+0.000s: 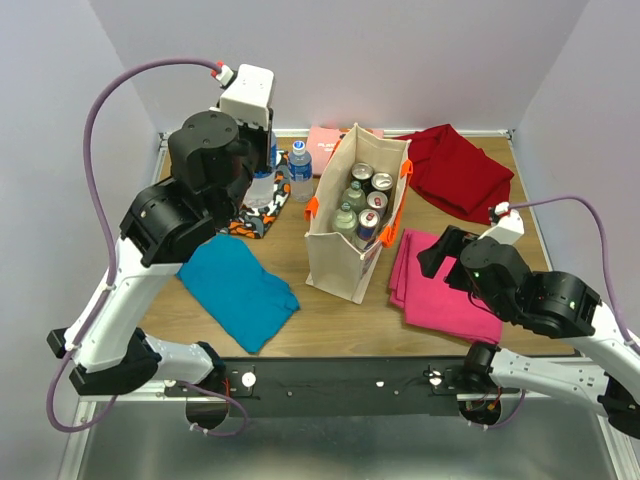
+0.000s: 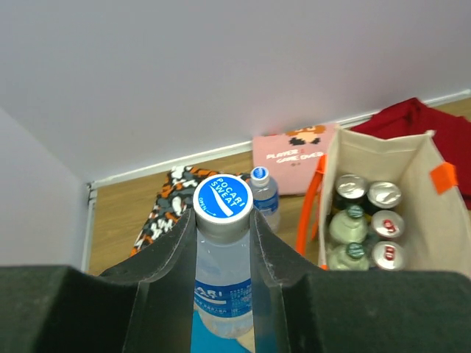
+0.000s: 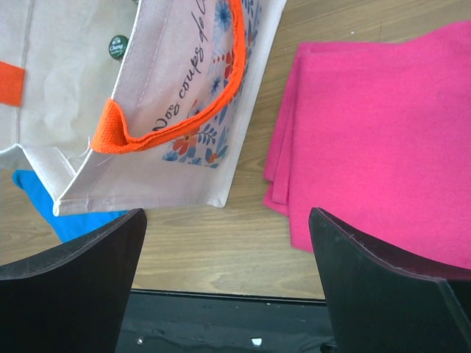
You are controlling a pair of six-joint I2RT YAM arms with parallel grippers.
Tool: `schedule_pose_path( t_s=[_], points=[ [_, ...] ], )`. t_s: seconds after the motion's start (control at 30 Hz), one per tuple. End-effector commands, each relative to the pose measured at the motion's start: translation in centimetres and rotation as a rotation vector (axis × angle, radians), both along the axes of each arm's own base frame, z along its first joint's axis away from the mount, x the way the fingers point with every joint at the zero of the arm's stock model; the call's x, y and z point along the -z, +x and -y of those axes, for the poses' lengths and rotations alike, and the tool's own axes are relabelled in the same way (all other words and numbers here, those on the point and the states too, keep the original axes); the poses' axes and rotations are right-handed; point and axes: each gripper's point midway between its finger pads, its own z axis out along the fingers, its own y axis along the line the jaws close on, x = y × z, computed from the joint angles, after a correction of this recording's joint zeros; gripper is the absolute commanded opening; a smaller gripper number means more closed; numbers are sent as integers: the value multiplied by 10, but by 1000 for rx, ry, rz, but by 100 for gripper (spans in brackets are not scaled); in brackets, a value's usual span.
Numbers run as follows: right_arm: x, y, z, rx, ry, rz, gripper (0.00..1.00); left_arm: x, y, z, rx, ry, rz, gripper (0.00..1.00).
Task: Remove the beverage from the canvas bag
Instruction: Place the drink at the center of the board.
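Observation:
The beige canvas bag (image 1: 338,262) with orange handles stands upright mid-table and holds several cans and bottles (image 1: 362,203); it also shows in the left wrist view (image 2: 421,158) and the right wrist view (image 3: 165,173). My left gripper (image 2: 222,220) is shut on the neck of a clear Pocari Sweat bottle (image 2: 221,261) with a blue cap, outside the bag to its left (image 1: 262,188). My right gripper (image 3: 227,220) is open and empty, well above the table to the right of the bag.
A second small bottle (image 1: 300,170) stands left of the bag. A patterned cloth (image 1: 252,224), a teal cloth (image 1: 235,285), a pink cloth (image 1: 440,285), a red cloth (image 1: 455,165) and a pink printed cloth (image 1: 322,137) lie around it. Walls close the back and sides.

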Motion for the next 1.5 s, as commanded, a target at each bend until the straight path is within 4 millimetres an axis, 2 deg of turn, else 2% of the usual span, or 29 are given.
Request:
schedule_pose_path(
  t_s=[0.0, 0.07, 0.1, 0.17, 0.2, 0.27, 0.3, 0.37, 0.4, 0.47, 0.53, 0.57, 0.6, 0.67, 0.83, 1.13, 1.47],
  points=[
    [-5, 2, -7, -11, 12, 1, 100, -21, 16, -31, -51, -97, 83, 0],
    [-6, 2, -9, -14, 14, 1, 100, -15, 25, -33, -55, -120, 72, 0],
    [-6, 3, -10, -16, 14, -1, 100, -4, 30, -29, -38, -118, 48, 0],
    [-6, 3, -13, -21, 15, -4, 100, 3, 42, -35, -54, -125, 41, 0],
    [-5, 4, -14, -22, 14, -7, 100, 13, 48, -30, -31, -130, 20, 0],
    [-7, 5, -17, -26, 11, -9, 100, 18, 59, -35, -40, -151, 23, 0],
    [-8, 5, -17, -26, 10, -10, 100, 28, 64, -33, -33, -151, 6, 0],
    [-10, 6, -18, -25, -2, -11, 100, 33, 74, -32, -13, -175, 7, 0],
    [-11, 7, -17, -21, -4, -6, 100, 44, 81, -30, -12, -174, -13, 0],
    [-12, 8, -17, -17, -14, -7, 100, 49, 90, -31, -6, -195, -15, 0],
    [-16, 9, -16, -10, -14, 1, 100, 64, 100, -28, 4, -196, -40, 0],
    [-16, 10, -17, -10, -15, 0, 100, 62, 104, -24, 20, -213, -24, 0],
    [-18, 10, -17, -7, -12, 3, 100, 73, 109, -24, 23, -214, -38, 0],
    [-18, 11, -17, -3, -11, 1, 100, 78, 117, -17, 49, -236, -31, 0],
    [-20, 11, -16, 10, -20, -5, 100, 114, 140, 1, 88, -256, -79, 0],
    [-18, 15, -17, 34, -50, -23, 100, 164, 160, 29, 186, -285, -97, 0],
    [-9, 21, -29, 21, -90, -47, 100, 195, 176, 42, 191, -310, -109, 0]
  ],
)
